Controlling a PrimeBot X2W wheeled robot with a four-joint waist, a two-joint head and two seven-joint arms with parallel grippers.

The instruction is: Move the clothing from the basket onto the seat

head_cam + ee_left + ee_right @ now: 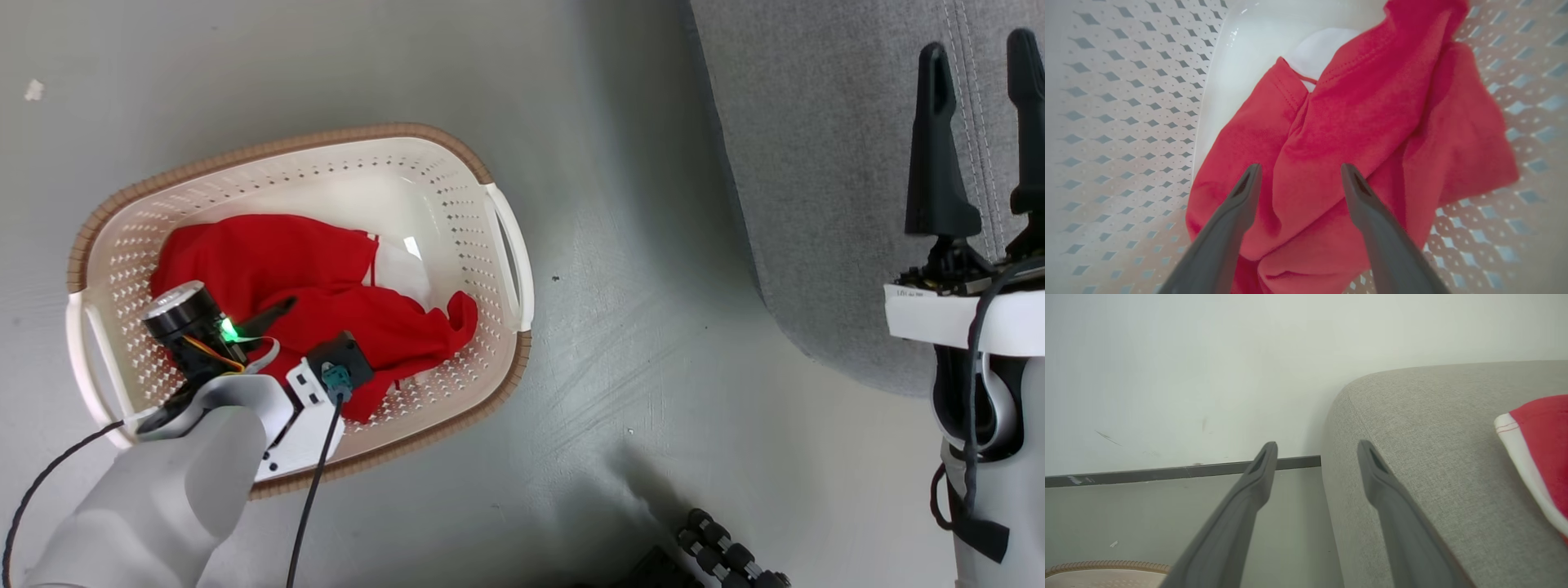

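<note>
Grey floor [653, 367] bears the basket [269, 151], where red clothing [1339, 122] lies beneath the spread left gripper [1298, 171].

A pale grey-green floor [637, 343] carries the oval cream laundry basket [269, 151] with its brown rim band and, apart from it on the right, the grey woven sofa [824, 163]. A small white scrap [33, 90] lies on the floor beyond the basket. A red garment [1541, 433] with white trim rests on the sofa

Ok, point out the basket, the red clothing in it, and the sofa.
basket [326, 167], head view, perforated far wall.
clothing [269, 253], head view, middle of the red heap.
sofa [816, 163], head view, bare grey upholstery.
</note>
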